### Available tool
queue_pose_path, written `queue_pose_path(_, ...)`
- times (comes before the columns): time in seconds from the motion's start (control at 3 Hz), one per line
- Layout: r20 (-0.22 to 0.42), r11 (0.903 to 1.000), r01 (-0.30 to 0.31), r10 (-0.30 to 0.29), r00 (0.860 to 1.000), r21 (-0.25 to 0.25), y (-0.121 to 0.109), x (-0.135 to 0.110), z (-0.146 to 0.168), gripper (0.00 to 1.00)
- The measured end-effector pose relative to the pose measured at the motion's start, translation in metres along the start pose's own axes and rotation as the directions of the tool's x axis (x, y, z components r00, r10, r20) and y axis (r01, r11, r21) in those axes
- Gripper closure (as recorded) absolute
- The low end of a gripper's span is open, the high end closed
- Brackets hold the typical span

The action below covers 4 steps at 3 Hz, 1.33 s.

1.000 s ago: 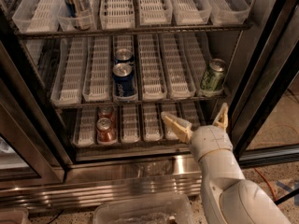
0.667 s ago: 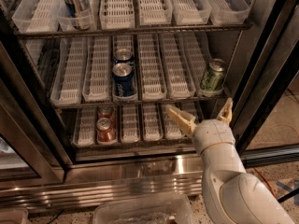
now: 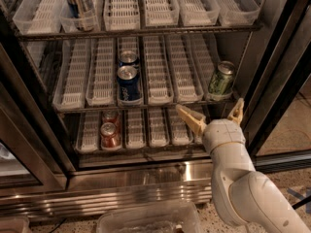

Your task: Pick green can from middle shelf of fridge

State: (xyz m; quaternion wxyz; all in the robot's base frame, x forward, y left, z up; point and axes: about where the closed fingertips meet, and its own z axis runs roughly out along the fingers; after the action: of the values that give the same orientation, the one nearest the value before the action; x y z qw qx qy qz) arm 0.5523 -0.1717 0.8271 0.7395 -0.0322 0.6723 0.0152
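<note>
The green can (image 3: 221,79) stands upright at the right end of the middle shelf (image 3: 160,76), beside the white slotted lanes, inside the open fridge (image 3: 146,178). My gripper (image 3: 214,112) is open, its two tan fingers (image 3: 190,118) spread wide, just below and in front of the can. The can sits above the gap between the fingers and is not touched. My white arm rises from the lower right.
Two blue cans (image 3: 129,84) stand one behind the other in a middle lane. Two red cans (image 3: 110,134) are on the lower shelf. A dark can (image 3: 81,4) is in a clear bin on the top rack. The dark door frame (image 3: 277,81) stands close to the right.
My gripper has moved to the right and slightly up, coming under the green can. The cans have not moved.
</note>
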Motion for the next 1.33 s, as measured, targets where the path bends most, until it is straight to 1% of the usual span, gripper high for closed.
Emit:
queue_pose_path(0.33, 0.008, 0.9993, 0.022, -0.023, 1.0, 0.029, -0.0227, -0.0009, 0.016, 0.0)
queue_pose_path(0.67, 0.008, 0.9993, 0.022, -0.023, 1.0, 0.029, -0.0227, -0.0009, 0.016, 0.0)
queue_pose_path(1.0, 0.008, 0.9993, 0.022, -0.023, 1.0, 0.029, -0.0226, -0.0009, 0.016, 0.19)
queue_pose_path(1.33, 0.008, 0.9993, 0.022, -0.023, 1.0, 0.029, -0.0226, -0.0009, 0.016, 0.43)
